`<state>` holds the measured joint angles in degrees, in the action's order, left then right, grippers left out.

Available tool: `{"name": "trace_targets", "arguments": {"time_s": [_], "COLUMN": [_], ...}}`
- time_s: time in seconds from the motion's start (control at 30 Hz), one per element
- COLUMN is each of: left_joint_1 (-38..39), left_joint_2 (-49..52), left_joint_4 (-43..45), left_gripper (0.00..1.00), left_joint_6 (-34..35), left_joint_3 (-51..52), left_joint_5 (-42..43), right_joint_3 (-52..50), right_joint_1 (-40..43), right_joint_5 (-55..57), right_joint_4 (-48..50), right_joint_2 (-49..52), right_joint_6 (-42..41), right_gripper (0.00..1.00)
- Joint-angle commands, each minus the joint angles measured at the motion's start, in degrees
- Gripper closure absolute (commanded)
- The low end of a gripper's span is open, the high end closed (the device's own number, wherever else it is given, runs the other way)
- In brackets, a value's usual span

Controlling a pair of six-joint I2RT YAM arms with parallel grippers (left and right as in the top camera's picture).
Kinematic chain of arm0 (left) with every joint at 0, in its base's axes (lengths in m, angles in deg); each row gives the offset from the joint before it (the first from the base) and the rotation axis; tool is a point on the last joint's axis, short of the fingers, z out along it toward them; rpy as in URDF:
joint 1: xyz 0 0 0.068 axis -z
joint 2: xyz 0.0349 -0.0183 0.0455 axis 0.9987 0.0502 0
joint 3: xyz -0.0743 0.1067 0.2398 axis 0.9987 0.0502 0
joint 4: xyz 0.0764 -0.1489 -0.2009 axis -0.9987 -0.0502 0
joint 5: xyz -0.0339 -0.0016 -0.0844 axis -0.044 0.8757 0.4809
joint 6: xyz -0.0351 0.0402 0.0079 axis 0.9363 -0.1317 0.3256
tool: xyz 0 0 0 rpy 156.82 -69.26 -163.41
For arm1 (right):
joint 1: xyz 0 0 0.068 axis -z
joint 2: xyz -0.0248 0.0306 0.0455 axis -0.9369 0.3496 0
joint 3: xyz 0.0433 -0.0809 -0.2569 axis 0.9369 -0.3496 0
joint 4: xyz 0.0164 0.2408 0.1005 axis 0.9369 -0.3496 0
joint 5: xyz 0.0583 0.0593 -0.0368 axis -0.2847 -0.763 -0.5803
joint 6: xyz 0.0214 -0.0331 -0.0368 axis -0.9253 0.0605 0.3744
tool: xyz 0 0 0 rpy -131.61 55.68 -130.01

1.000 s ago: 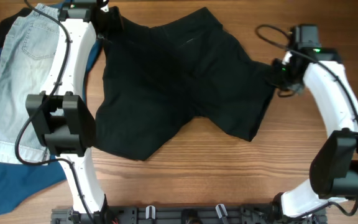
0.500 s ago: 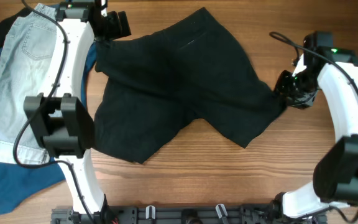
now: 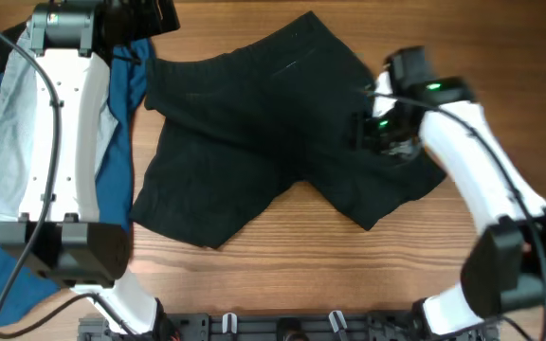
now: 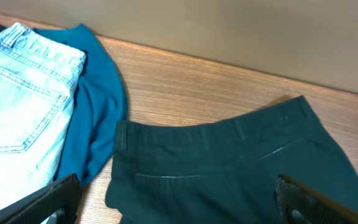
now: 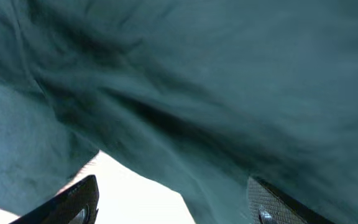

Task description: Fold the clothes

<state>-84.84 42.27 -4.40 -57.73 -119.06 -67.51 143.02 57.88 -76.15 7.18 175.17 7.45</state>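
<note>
**Item: black shorts, spread flat at mid-desk**

Black shorts (image 3: 254,142): one pair, soft dark fabric, lying open on the wooden desk (image 3: 349,275), about midway between the left and right edges. The waistband (image 4: 185,134) is turned toward the far edge and both wide legs point toward the near edge. The leg nearer the right edge lies partly under the right arm (image 3: 482,180).

Left gripper (image 4: 176,186): raised near the far left corner, looking down on the waistband. Its fingers (image 4: 48,202) stand wide apart with nothing between them, clear of the cloth.

Right gripper (image 5: 173,190): low over the leg nearer the right edge. Its fingers (image 5: 73,202) are spread wide and not clamped. Black fabric fills its wrist view, with a pale patch low in the frame. Whether the tips touch the cloth cannot be told.

Denim shorts (image 4: 17,106): pale blue, along the left edge, lying on top of the blue garment (image 4: 98,118). Largely covered in the overhead view by the left arm (image 3: 60,123).

Blue garment: deep blue, beside the left edge. Its rim lies just beside the waistband corner of the black shorts.
</note>
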Motion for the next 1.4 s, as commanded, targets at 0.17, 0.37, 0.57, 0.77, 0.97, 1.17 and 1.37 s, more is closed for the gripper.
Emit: {"name": "trace_targets", "arguments": {"time_s": [0.17, 0.37, 0.57, 0.77, 0.97, 1.17, 1.37], "left_joint_1": [-2.19, -1.95, -1.05, 0.24, 2.80, 2.97, 1.46], "left_joint_2": [2.14, 5.07, 10.36, 15.30, 19.30, 19.85, 19.96], "left_joint_4": [0.15, 0.13, 0.42, 2.27, 1.11, -9.18, -13.33], "left_gripper": [0.00, 0.00, 0.00, 0.00, 0.00, 0.01, 0.05], "left_joint_6": [-0.96, -0.94, -0.96, -0.98, -6.78, -15.82, -20.61], "left_joint_3": [-0.04, -0.04, -0.04, -0.04, -0.02, 0.15, 6.71], "left_joint_5": [-0.61, -0.55, -0.55, 1.99, 4.39, 3.10, 5.27], "right_joint_3": [-4.87, -4.87, -4.79, 3.08, 24.72, 40.13, 40.11], "right_joint_1": [-5.27, 0.96, 15.04, 24.85, 25.18, 23.37, 16.96], "right_joint_5": [-0.94, 0.90, -0.20, -7.54, -6.93, -8.44, -8.39], "right_joint_4": [7.52, 8.37, 15.82, 25.11, 12.96, -9.03, -18.38], "right_joint_2": [14.47, 19.41, 19.69, 19.69, 19.67, 18.01, 16.44], "right_joint_6": [-6.58, -6.93, -2.56, 4.37, 8.28, 9.33, 9.33], "right_gripper": [0.23, 0.23, 0.20, 0.19, 0.16, 0.11, 0.22]}}
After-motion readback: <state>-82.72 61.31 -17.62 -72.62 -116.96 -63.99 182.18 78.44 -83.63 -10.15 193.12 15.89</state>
